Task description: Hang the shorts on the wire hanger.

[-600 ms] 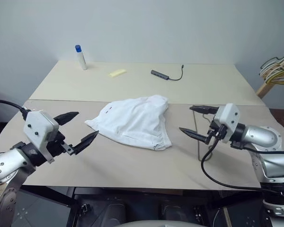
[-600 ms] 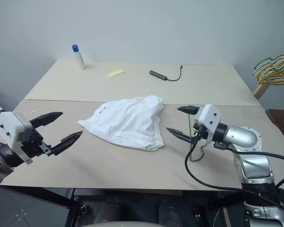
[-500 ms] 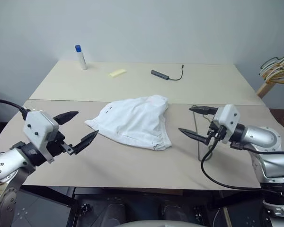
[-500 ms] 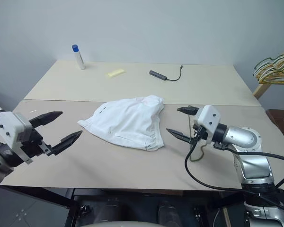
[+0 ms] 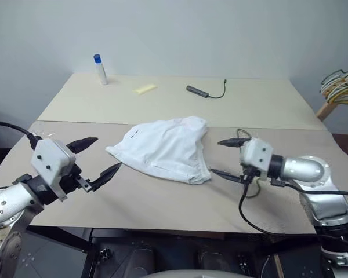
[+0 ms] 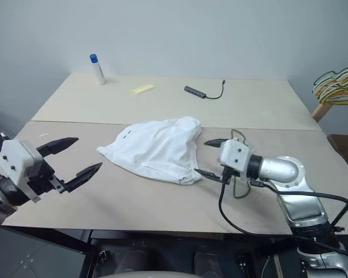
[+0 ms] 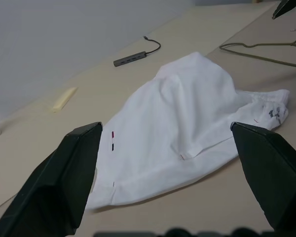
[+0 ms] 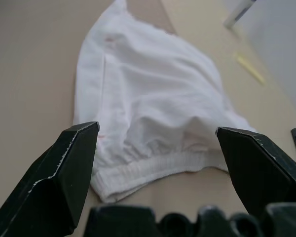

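Observation:
The white shorts [image 5: 162, 147] lie crumpled in the middle of the near table, with the gathered waistband [image 8: 153, 165] at the end towards my right arm. The thin wire hanger [image 7: 259, 53] lies flat on the table just right of the shorts, largely under my right arm. My right gripper [image 5: 216, 156] is open, low over the table at the waistband end, its fingers standing either side of that edge without touching it. My left gripper [image 5: 106, 154] is open and hovers left of the shorts, pointing at them, a short way off.
A white bottle with a blue cap [image 5: 98, 68], a yellow strip [image 5: 144, 88] and a dark USB hub with its cable [image 5: 198, 91] lie on the far table. A bunch of coloured hangers [image 5: 339, 81] hangs at the right edge. A seam [image 5: 75, 123] joins the two tables.
My right gripper has moved left and down, from over the hanger to the waistband end of the shorts. The left gripper and the shorts have stayed put.

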Robot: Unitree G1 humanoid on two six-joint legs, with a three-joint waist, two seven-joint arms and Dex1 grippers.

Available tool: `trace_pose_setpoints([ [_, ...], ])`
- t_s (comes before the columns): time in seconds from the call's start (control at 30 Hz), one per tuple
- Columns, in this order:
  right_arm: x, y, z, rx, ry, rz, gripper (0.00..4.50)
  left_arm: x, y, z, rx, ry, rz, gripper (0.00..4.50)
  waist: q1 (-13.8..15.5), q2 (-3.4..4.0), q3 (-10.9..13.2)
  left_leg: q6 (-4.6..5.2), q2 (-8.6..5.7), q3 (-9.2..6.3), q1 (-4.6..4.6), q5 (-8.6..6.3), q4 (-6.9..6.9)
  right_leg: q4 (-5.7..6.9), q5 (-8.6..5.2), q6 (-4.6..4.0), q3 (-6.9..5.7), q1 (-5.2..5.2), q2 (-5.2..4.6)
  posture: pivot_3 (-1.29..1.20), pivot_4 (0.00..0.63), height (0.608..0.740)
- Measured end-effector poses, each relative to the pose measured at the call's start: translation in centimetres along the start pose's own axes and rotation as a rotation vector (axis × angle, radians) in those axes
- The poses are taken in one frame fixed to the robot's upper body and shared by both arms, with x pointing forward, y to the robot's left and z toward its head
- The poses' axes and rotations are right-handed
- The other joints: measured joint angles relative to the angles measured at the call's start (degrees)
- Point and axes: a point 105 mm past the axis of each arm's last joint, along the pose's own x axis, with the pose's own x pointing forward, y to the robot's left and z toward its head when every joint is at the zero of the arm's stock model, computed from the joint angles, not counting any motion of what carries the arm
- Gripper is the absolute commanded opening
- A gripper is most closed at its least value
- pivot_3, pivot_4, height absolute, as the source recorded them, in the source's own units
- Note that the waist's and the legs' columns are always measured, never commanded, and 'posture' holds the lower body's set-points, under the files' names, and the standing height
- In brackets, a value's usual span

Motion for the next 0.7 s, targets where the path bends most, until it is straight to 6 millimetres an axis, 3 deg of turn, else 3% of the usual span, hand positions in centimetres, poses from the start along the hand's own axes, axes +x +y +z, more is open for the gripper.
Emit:
trace_pose_setpoints([
  [0.13,0.8,1.8,-0.2,-0.102,0.107,0.082,4.45,0.1,-0.4,0.0,0.002,-0.015,-0.012,4.5,0.03,-0.17,0.21,0.0,0.03,0.0,-0.04,0.0,-0.01,0.0,-0.01,0.0,-0.03,-0.05,0.02,0.12,0.04,0.74],
  [0.27,2.6,3.3,-0.5,-0.078,0.151,0.101,4.45,0.6,-0.1,-0.3,-0.005,-0.016,-0.021,4.5,-0.03,-0.2,0.23,0.0,0.02,0.0,0.0,0.0,0.0,0.01,0.0,-0.01,-0.03,-0.04,0.01,0.11,0.034,0.74],
  [0.53,5.3,3.5,-2.6,-0.266,0.302,0.09,4.45,1.3,0.1,-0.4,-0.01,-0.023,-0.031,4.5,-0.24,-0.22,0.24,-0.02,0.03,0.03,-0.1,-0.01,-0.02,-0.02,0.0,0.0,-0.03,-0.11,0.02,0.11,0.035,0.74],
  [0.63,6.0,4.0,-3.6,-0.316,0.339,0.116,3.83,1.4,0.1,-0.4,-0.01,-0.024,-0.031,4.5,-0.23,-0.23,0.24,-0.01,0.02,0.03,-0.1,-0.01,-0.03,0.0,0.0,0.01,-0.03,-0.11,0.03,0.11,0.037,0.74],
  [0.7,6.4,4.1,-3.8,-0.337,0.342,0.119,3.17,1.5,0.0,-0.4,-0.01,-0.027,-0.034,4.5,-0.3,-0.25,0.26,-0.01,0.03,0.02,-0.07,0.0,-0.02,0.01,0.01,0.0,-0.04,-0.08,0.04,0.11,0.037,0.74],
])
